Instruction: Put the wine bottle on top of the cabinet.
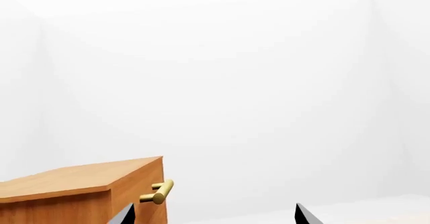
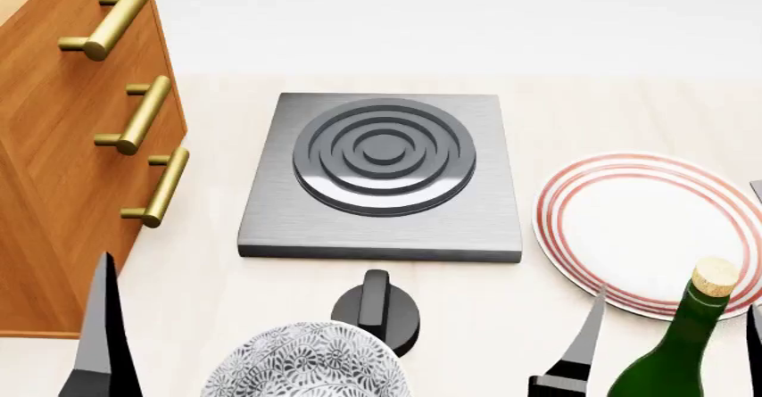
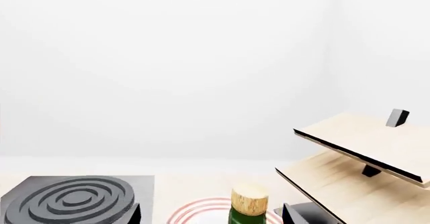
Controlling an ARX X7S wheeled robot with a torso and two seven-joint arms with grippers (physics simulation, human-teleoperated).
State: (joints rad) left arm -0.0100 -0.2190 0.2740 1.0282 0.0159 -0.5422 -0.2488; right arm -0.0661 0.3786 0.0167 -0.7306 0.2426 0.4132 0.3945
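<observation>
Between the spread right tool (image 2: pixel 666 348), wine bottle (image 2: pixel 684 352) unclamped, label unseen; left tool (image 1: pixel 213 215) spread.

I found no text, number, brand or sign that I could read in any of my three views. The bottle (image 2: pixel 683 352) showed me only its cork and green neck, with no label in sight, and the plate (image 2: pixel 649 227) carried plain red rings, the bowl (image 2: pixel 307 361) a grey leaf pattern without letters. The cabinet (image 2: pixel 60 156), the burner (image 2: pixel 384 176) and its knob (image 2: pixel 376 308) bore no markings that I could make out.
</observation>
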